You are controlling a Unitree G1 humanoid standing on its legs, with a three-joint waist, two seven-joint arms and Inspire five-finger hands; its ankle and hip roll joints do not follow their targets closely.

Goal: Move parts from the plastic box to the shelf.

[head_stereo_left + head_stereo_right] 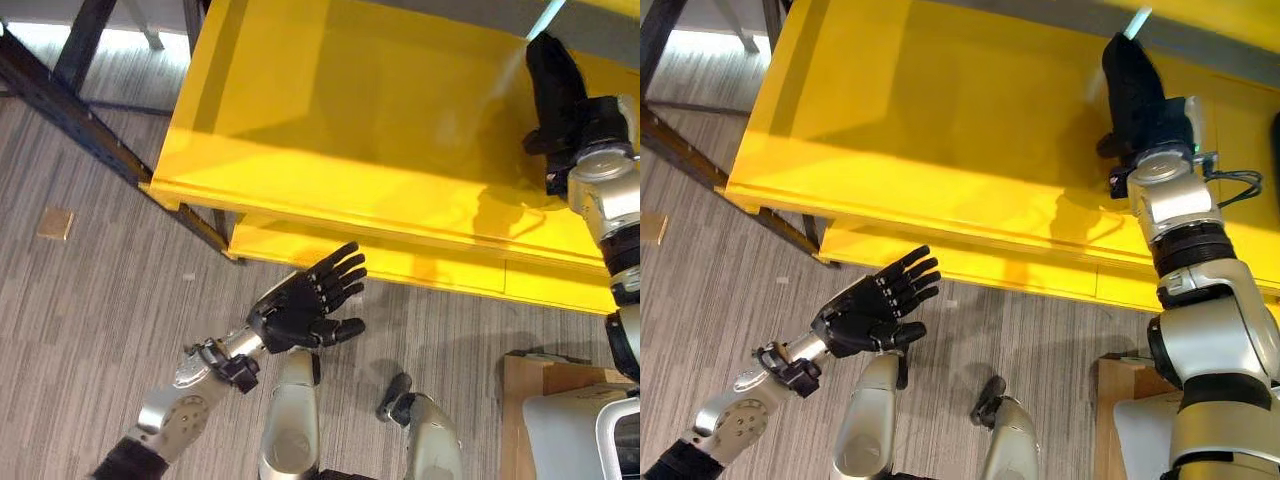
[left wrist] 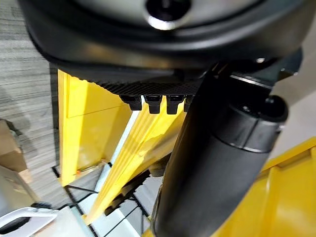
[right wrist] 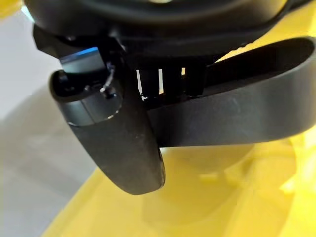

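A yellow shelf (image 1: 330,130) spans the upper part of both eye views. My right hand (image 1: 1135,85) is over its right part, close above the surface, with its fingers curled. In the right wrist view a dark flat strip (image 3: 247,113) runs between the thumb (image 3: 123,143) and the fingers. A pale strip shows past the hand, in the background behind the shelf. My left hand (image 1: 300,305) hangs open over the floor in front of the shelf, fingers straight and holding nothing. A pale grey plastic box (image 1: 570,435) shows at the lower right.
A lower yellow shelf level (image 1: 400,265) juts out under the top one. Dark metal frame legs (image 1: 80,125) run diagonally at the left. A wooden stand (image 1: 525,400) is under the box. A small cardboard scrap (image 1: 55,222) lies on the striped floor.
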